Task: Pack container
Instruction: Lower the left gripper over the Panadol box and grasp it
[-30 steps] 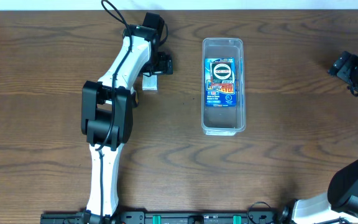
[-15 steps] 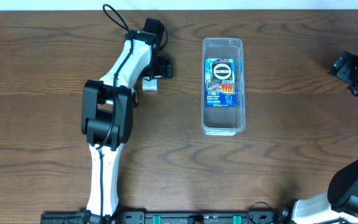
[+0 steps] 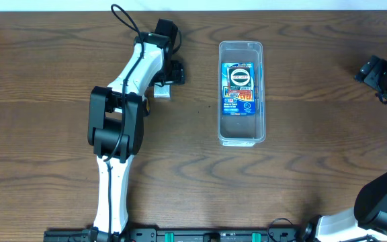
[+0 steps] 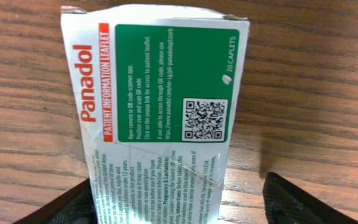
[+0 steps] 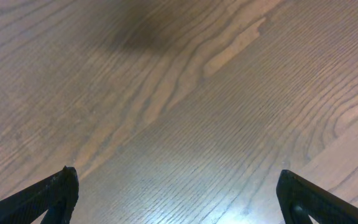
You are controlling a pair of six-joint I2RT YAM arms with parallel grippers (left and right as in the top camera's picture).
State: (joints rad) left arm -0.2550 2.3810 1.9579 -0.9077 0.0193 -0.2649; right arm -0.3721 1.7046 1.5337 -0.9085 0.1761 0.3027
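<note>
My clear, narrow container holds a blue-and-red packet. Left of it, my left gripper spreads wide astride a Panadol box; my right gripper gapes wide too.

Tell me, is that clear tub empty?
Not empty. The container holds one blue-and-red packet lying flat; the Panadol box sits outside it.

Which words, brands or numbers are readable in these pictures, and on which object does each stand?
"Panadol": Panadol box, red letters.
"PATIENT INFORMATION LEAFLET": same box, red strip.
"20 CAPLETS": same box, green panel.
Its fine print: too small.
On the packet in the container: print blurred, unreadable.
</note>
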